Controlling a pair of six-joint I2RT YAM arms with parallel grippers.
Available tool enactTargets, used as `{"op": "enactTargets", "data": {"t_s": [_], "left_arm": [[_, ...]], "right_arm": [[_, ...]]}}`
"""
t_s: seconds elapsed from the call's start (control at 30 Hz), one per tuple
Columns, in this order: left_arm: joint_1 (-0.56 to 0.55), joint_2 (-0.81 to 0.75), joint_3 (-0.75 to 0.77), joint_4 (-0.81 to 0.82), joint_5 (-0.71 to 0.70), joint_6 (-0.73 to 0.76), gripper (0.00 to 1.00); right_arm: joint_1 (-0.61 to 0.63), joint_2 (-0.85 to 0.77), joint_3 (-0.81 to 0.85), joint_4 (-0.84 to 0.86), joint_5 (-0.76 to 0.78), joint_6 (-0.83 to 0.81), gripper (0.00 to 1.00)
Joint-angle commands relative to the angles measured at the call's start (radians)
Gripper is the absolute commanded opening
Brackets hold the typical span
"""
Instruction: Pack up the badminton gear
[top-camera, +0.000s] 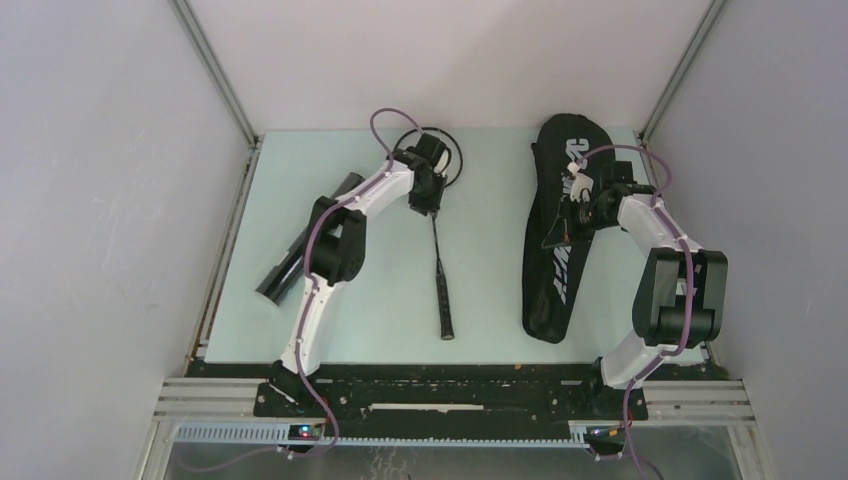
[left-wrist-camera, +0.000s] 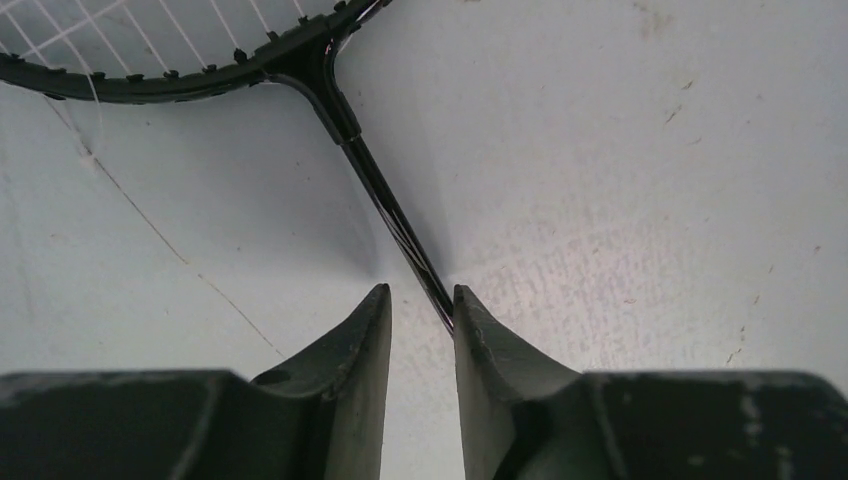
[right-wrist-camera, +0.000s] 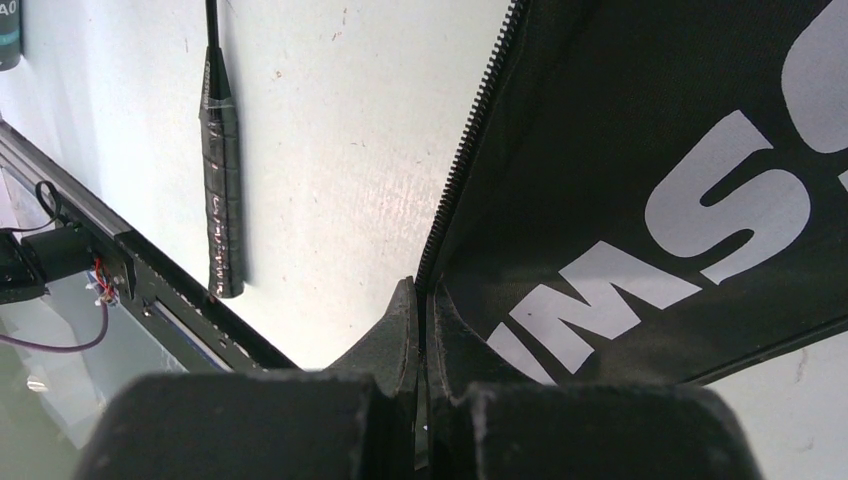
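A thin black racket (top-camera: 438, 260) lies mid-table, head toward the back, handle toward me. My left gripper (top-camera: 425, 200) hovers over its shaft just below the head. In the left wrist view the shaft (left-wrist-camera: 385, 200) runs down between the fingers and touches the right fingertip (left-wrist-camera: 470, 310). The left gripper (left-wrist-camera: 420, 292) still shows a narrow gap, so it is open. The black bag (top-camera: 555, 280) with white lettering lies on the right. My right gripper (top-camera: 572, 215) is shut on its zipper edge (right-wrist-camera: 470, 150), lifting that flap (right-wrist-camera: 650, 150). A long black tube (top-camera: 300, 245) lies at the left.
Grey walls enclose the table on the left, back and right. A black rail (top-camera: 450, 385) runs along the near edge, by the racket's wrapped handle (right-wrist-camera: 220, 180). The tube lies partly under the left arm's elbow (top-camera: 335, 240).
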Motion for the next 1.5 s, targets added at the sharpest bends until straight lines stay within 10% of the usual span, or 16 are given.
{"op": "enactTargets", "data": {"t_s": [0.0,0.3,0.53,0.77,1.03,1.47], "left_arm": [[-0.007,-0.02,0.017,-0.076,-0.016,0.04,0.34],[-0.03,-0.079,-0.126,-0.093,0.005,0.083,0.36],[-0.03,-0.258,-0.508,0.046,0.079,0.113,0.14],[-0.038,-0.519,-0.839,0.222,0.123,0.159,0.21],[-0.035,-0.535,-0.753,0.233,0.089,0.291,0.5],[-0.033,-0.299,-0.511,0.145,0.096,0.308,0.47]], "right_arm": [[0.005,-0.043,0.018,-0.007,-0.052,-0.002,0.0],[-0.002,-0.045,0.019,-0.008,-0.071,-0.004,0.0],[-0.005,-0.059,0.018,-0.007,-0.074,-0.002,0.0],[-0.004,-0.047,0.018,0.009,-0.075,0.007,0.0],[0.002,-0.035,0.019,0.031,-0.083,0.03,0.0],[-0.006,-0.056,0.019,0.016,-0.091,0.02,0.0]]}}
